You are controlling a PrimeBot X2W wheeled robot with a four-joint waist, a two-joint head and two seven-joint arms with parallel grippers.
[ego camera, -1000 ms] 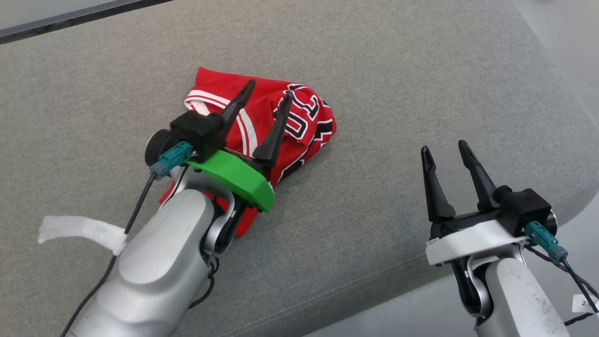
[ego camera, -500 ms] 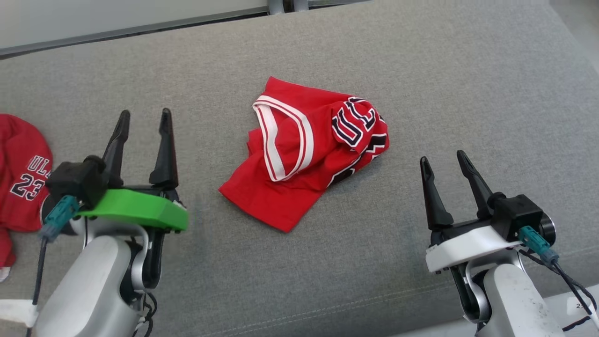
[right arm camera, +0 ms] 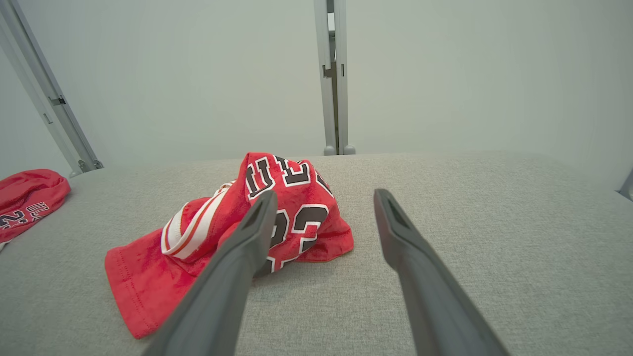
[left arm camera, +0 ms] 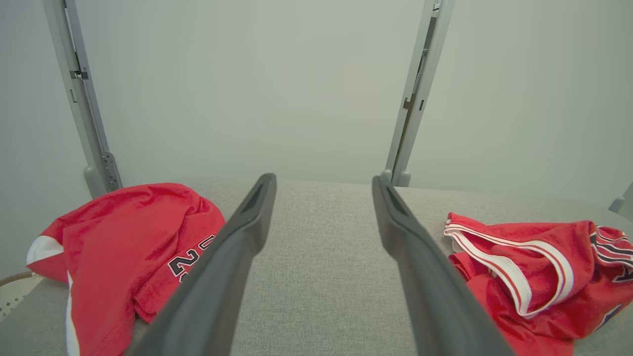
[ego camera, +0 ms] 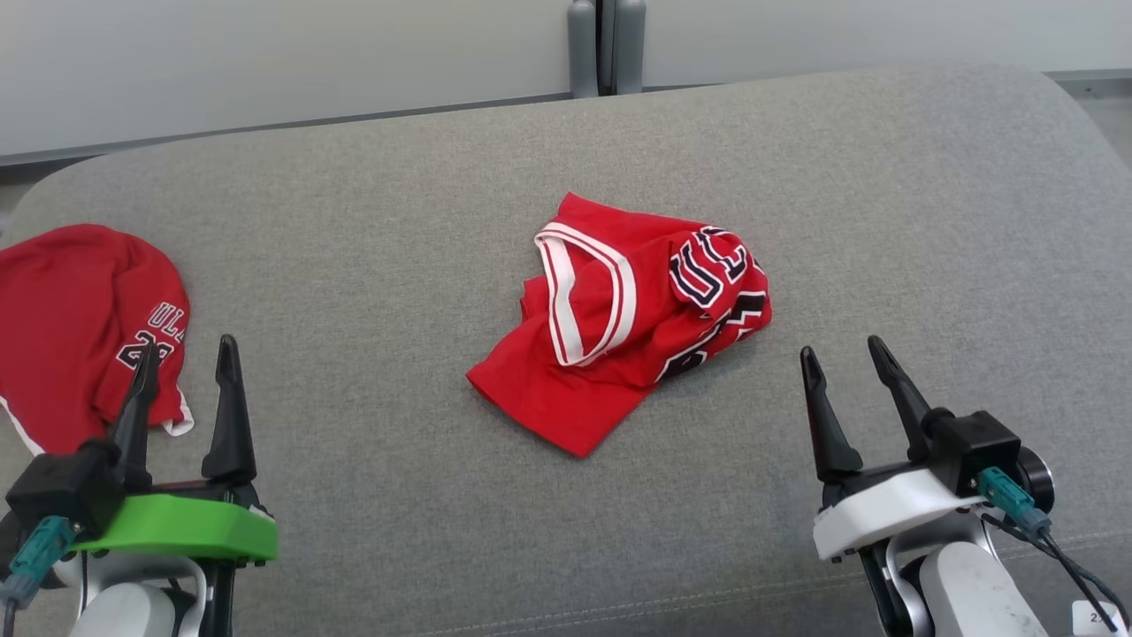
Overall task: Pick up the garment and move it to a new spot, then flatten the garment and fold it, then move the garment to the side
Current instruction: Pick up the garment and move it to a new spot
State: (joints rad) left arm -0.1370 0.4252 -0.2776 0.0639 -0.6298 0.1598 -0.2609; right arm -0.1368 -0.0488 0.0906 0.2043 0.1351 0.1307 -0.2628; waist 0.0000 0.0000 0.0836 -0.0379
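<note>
though it lies bunched in the middle of the grey cushion (ego camera: pixel 398 221), the red garment (ego camera: pixel 628 318) looks light, limp and thin, likely to drape and slip rather than hold shape. i'd pinch the hem corner (ego camera: pixel 579 442) at its six o'clock or the white-trimmed opening (ego camera: pixel 555 301). left gripper (ego camera: pixel 187 345) and right gripper (ego camera: pixel 841 347) both stand wide open, empty, the garment at their two and ten o'clock; another red jersey (ego camera: pixel 80 310) lies far at nine.
</note>
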